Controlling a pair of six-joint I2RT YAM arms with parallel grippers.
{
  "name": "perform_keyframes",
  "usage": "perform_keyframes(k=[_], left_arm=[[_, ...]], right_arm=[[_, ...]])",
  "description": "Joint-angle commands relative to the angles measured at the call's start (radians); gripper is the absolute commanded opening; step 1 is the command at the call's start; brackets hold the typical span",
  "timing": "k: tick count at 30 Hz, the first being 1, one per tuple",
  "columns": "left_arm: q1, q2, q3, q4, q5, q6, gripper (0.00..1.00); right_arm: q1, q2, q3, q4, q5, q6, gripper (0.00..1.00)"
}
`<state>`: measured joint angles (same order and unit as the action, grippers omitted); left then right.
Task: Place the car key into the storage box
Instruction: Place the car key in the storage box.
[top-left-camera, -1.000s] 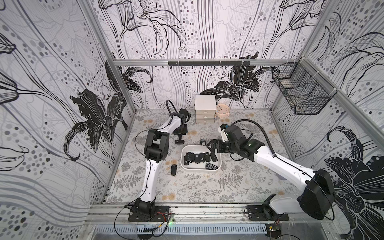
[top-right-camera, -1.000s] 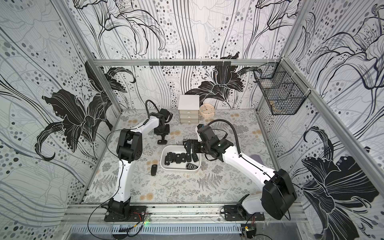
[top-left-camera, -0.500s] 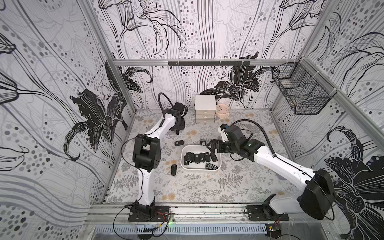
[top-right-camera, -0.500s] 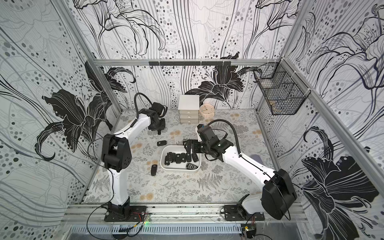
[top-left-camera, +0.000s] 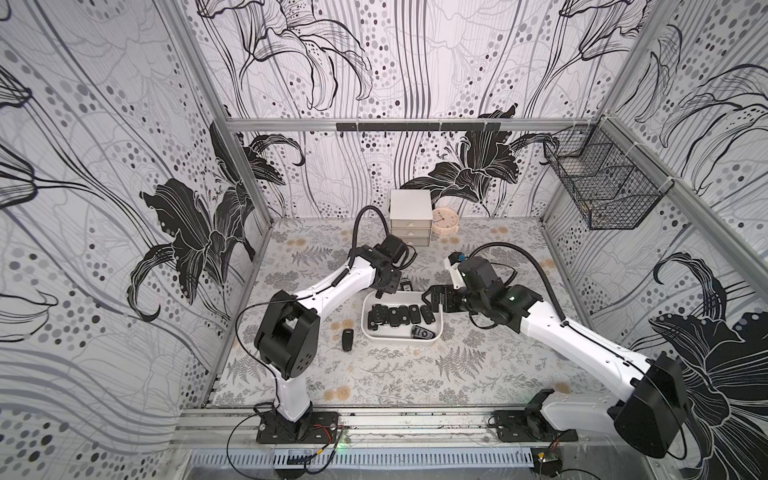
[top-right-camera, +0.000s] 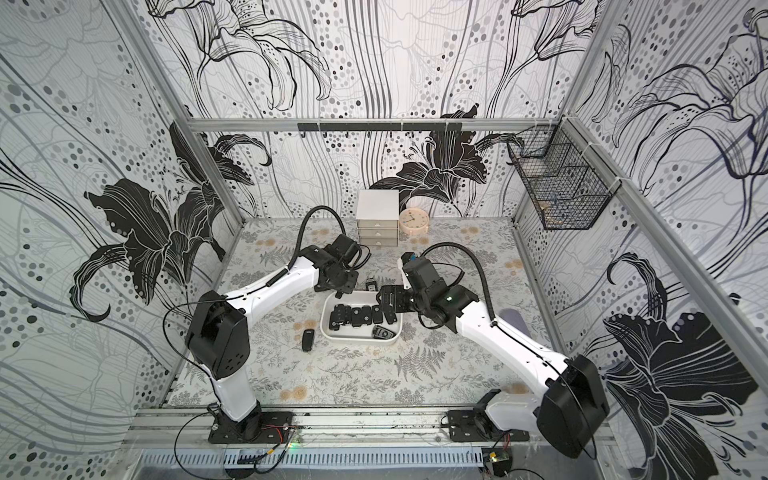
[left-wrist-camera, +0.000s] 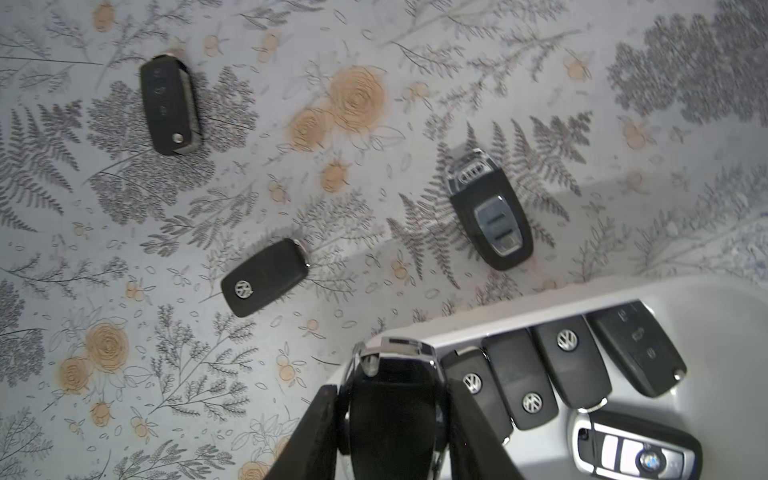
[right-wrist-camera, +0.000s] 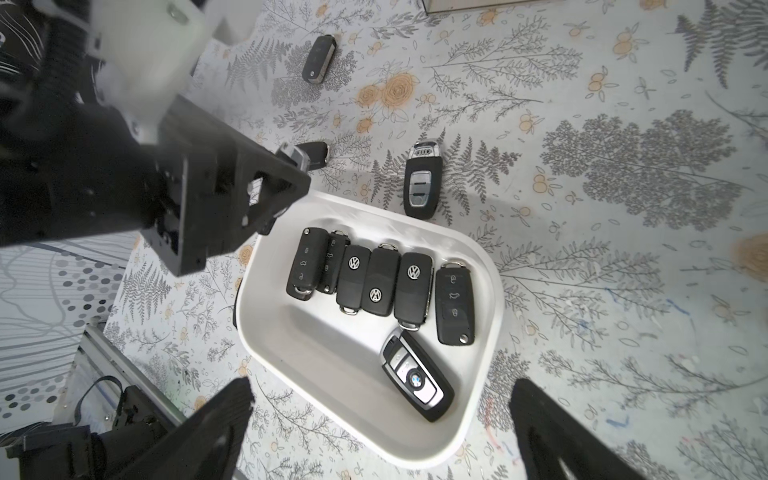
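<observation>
Now at the corner rim: left gripper (left-wrist-camera: 392, 386) clamped on the black chrome-tipped car key (left-wrist-camera: 395, 419).
Carry it inward over bare floor of the shallow white plastic storage box (left-wrist-camera: 723, 328), lower, then release; right gripper (right-wrist-camera: 382, 388) hangs spread.

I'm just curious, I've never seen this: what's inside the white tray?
Six black flip keys side by side, some VW-badged, plus a BMW key lying apart in the storage box. The left gripper, shut on another car key, hangs over one corner and hides it.
</observation>
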<state>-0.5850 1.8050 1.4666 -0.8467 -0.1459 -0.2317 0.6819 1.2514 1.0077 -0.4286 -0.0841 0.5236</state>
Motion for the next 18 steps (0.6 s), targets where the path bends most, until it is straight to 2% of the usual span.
perform_keyframes(k=[1,11,18], left_arm=[[-0.049,-0.066,-0.056,0.070,0.012,0.058,0.35],[-0.202,-0.097,-0.195,0.145,0.000,0.088,0.35],[-0.241,-0.081,-0.273,0.211,0.028,0.083,0.37]], right_arm=[[-0.007,-0.055,-0.038,-0.061,0.032,-0.034,1.00],[-0.008,-0.184,-0.137,-0.103,0.038,-0.014,1.00],[-0.007,-0.223,-0.168,-0.099,0.034,0.020,1.00]])
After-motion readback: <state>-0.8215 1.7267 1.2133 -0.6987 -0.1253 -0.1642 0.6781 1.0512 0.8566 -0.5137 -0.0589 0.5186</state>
